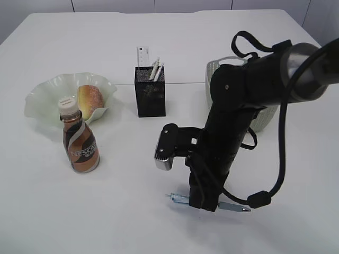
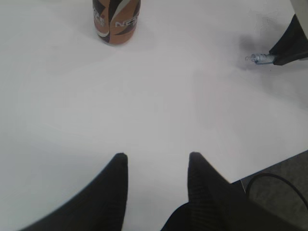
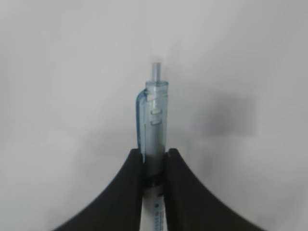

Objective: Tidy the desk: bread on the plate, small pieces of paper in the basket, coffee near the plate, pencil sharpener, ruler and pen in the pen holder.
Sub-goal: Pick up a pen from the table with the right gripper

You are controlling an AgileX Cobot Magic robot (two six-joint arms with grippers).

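Note:
My right gripper is shut on a light blue pen, close over the white table near the front; in the exterior view the pen sticks out both sides of the gripper. The pen's end also shows in the left wrist view. My left gripper is open and empty above the front of the table. The black mesh pen holder holds a ruler and pens. Bread lies on the wavy pale green plate. The coffee bottle stands just in front of the plate.
A white basket stands behind my right arm, mostly hidden by it. The table's front edge shows at the lower right of the left wrist view.

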